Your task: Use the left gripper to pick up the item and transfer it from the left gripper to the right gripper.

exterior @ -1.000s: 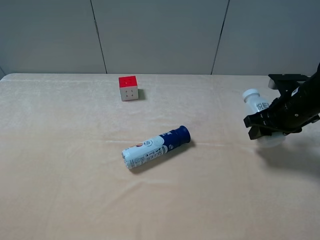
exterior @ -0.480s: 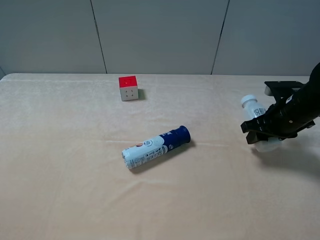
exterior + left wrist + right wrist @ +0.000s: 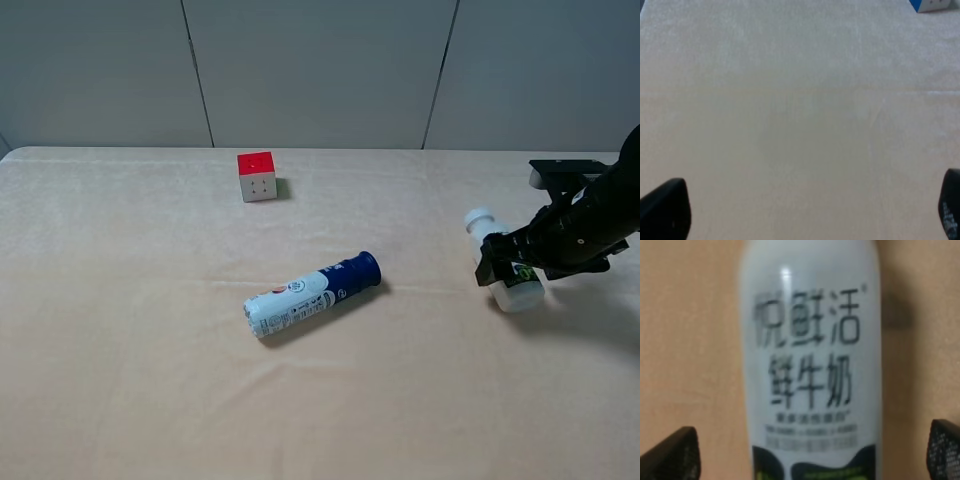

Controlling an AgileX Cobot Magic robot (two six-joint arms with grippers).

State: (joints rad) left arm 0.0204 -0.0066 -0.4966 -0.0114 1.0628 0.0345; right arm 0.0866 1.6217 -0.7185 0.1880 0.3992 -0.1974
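**A:** Start with the biggest thing.

**B:** The counter, covered in a pale beige cloth, fills the high view. The only arm that view shows is the black one reaching in over the right edge.

**A:** And its claw?

**B:** The right gripper is low over the counter and straddles the bottle. In its wrist view the two fingertips stand well apart, with bare cloth between each of them and the bottle. So the claw is released, around the bottle but not grasping it.

**A:** What comes next in size?

**B:** A blue-and-white tube lies on its side near the middle of the counter. Its blue end points toward the right edge.

**A:** Where exactly is the bottle?

**B:** It is close to the right edge, roughly halfway between the far and near edges. It lies on the cloth with its white cap turned toward the far edge and a little left. Black lettering runs along its body, above a green-and-black band.

**A:** Anything smaller?

**B:** A red-topped cube sits near the far edge, left of centre and well apart from the tube.

**A:** The other claw?

**B:** The left gripper shows only in its own wrist view. Its fingertips are spread wide over bare cloth, released and holding nothing.
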